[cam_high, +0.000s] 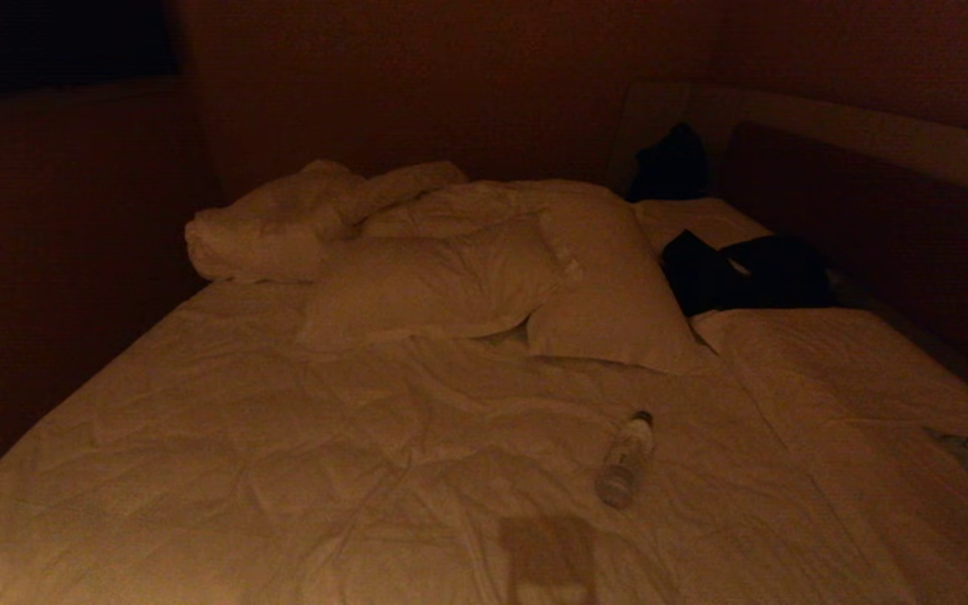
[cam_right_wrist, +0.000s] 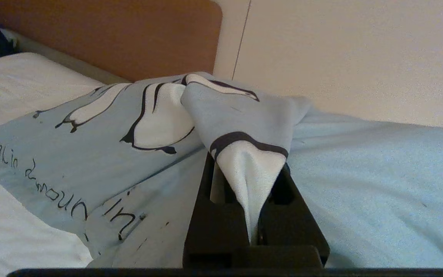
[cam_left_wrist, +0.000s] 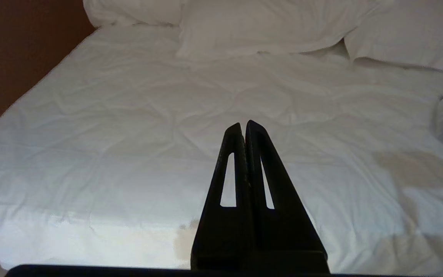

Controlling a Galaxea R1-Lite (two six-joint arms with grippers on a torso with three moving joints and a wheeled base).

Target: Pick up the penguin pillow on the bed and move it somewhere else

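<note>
Right claw [cam_right_wrist: 250, 215] clamped on a bunched fold of the penguin pillow [cam_right_wrist: 102, 154]; pillow seen at the right edge of the bed [cam_high: 282, 454], near the headboard [cam_right_wrist: 129, 34]. Left claw [cam_left_wrist: 243, 129] closed, empty, held above the duvet. Clear water bottle [cam_high: 623, 460] lying on its side on the duvet; contents cannot be told. White pillows [cam_high: 450, 286] stacked further back.

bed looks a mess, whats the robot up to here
The right gripper is shut on a pinched fold of the penguin pillow, at the bed's right edge. The left gripper hangs shut and empty above the white duvet. A water bottle and plain white pillows lie untouched.
</note>
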